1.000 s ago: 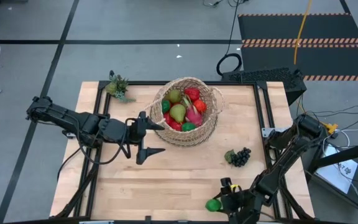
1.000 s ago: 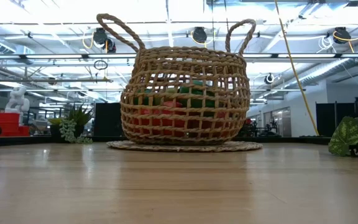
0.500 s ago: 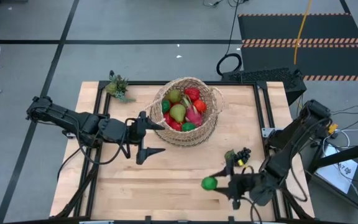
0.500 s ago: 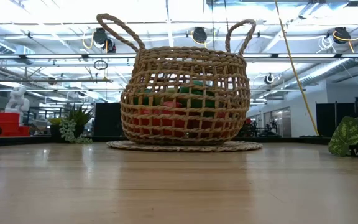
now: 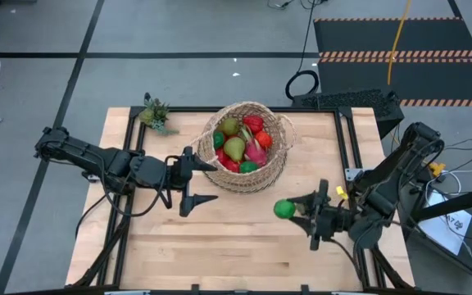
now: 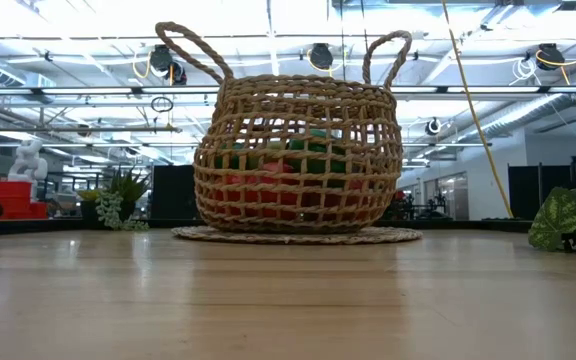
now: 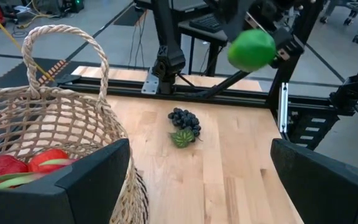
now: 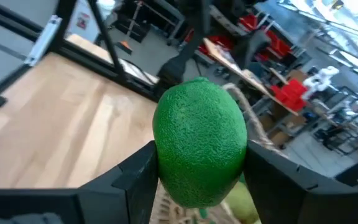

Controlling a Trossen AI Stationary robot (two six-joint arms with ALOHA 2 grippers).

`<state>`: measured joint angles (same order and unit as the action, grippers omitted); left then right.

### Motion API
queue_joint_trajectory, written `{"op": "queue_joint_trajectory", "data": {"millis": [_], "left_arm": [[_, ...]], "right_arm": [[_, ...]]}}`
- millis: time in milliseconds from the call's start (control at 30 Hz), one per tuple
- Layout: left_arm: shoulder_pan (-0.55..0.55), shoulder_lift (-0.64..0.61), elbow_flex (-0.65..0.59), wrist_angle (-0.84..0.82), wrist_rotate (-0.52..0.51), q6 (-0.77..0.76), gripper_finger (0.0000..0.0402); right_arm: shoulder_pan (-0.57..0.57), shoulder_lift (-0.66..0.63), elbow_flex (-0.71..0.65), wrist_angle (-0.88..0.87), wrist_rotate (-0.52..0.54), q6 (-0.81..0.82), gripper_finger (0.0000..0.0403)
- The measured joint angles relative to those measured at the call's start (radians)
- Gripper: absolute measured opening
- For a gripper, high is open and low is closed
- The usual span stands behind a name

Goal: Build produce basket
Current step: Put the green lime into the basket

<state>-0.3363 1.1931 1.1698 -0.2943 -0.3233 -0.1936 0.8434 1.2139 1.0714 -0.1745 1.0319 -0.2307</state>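
Observation:
The wicker basket (image 5: 209,129) (image 6: 298,150) stands on the table's far middle, holding red, green and pink produce (image 5: 240,146). My right gripper (image 5: 290,210) hangs right of and nearer than the basket, shut on a green lime (image 5: 284,209) (image 8: 201,149) (image 7: 251,50). A bunch of dark grapes (image 7: 184,118) with a green leaf lies on the table below that arm, hidden in the high view. My left gripper (image 5: 203,182) stands open at the basket's left side, with nothing between its fingers. My right gripper pinches the lime by two opposite sides (image 8: 164,163) between its two fingers (image 8: 132,180). The fingers lie about level and point toward the table's left, at the basket. The lime is lifted well clear of the table.
A small green spiky plant (image 5: 156,115) (image 6: 118,200) sits at the far left corner. Black frame rails (image 5: 352,139) run along the table's edges. Bare wood (image 5: 220,246) lies between the basket and the near edge.
My right gripper has risen from the table's near edge and gone toward the far edge and the basket, rolling its wrist, with the lime still between its fingers. It now hangs over the grapes and hides them from above.

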Motion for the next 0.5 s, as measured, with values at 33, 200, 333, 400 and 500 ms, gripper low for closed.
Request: {"op": "queue_joint_trajectory", "data": {"millis": [33,200,333,400,500], "left_arm": [[0.000,0.000,0.000,0.000,0.000,0.000,0.0388],[0.000,0.000,0.000,0.000,0.000,0.001,0.0388],[-0.002,0.000,0.000,0.000,0.000,0.007,0.0388],[-0.002,0.000,0.000,0.000,0.000,0.008,0.0388],[-0.002,0.000,0.000,-0.001,0.000,0.012,0.0388]], "right_arm": [[-0.004,-0.008,0.000,0.000,0.010,-0.005,0.0208],[-0.018,-0.029,0.000,-0.006,0.015,-0.004,0.0208],[-0.019,-0.039,0.000,0.007,0.015,-0.062,0.0208],[-0.024,-0.040,0.000,0.009,0.015,-0.094,0.0208],[-0.027,-0.039,0.000,0.008,0.015,-0.154,0.0208]]}}
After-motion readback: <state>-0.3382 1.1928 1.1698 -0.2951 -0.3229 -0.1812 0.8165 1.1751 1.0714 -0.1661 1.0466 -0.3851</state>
